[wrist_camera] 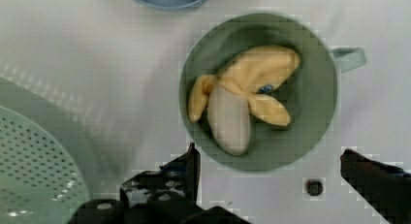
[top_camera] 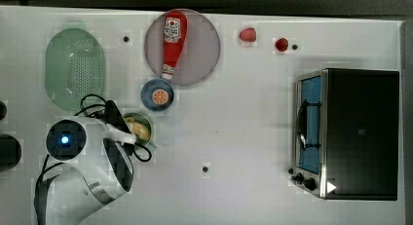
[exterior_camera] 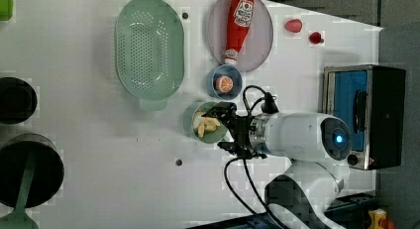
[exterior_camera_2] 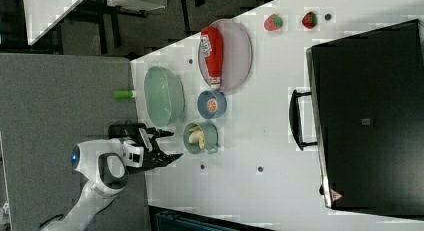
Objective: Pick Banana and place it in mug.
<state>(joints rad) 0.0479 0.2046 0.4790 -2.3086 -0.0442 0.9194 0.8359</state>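
The pale yellow banana (wrist_camera: 242, 98) lies inside the muted-green mug (wrist_camera: 320, 117), its peel fingers spread against the inner wall. In the left view the banana (exterior_camera: 205, 124) shows in the mug (exterior_camera: 188, 122), with my gripper (exterior_camera: 223, 128) open just over the mug's rim on the left view's right. Nothing is between the black fingers (wrist_camera: 191, 161), which stand wide apart beside the mug. The right view shows the gripper (exterior_camera_2: 172, 144) raised off the table, apart from the mug (exterior_camera_2: 212, 136). The arm partly covers the mug (top_camera: 146, 119) in the top view.
A blue bowl (top_camera: 146, 91) holding an orange slice sits close to the mug. The green perforated basket (top_camera: 75, 69) lies beside it. A ketchup bottle (top_camera: 174, 42) rests on a grey plate (top_camera: 204, 49). A toaster oven (top_camera: 355, 132) and two strawberries (top_camera: 248, 35) stand farther off.
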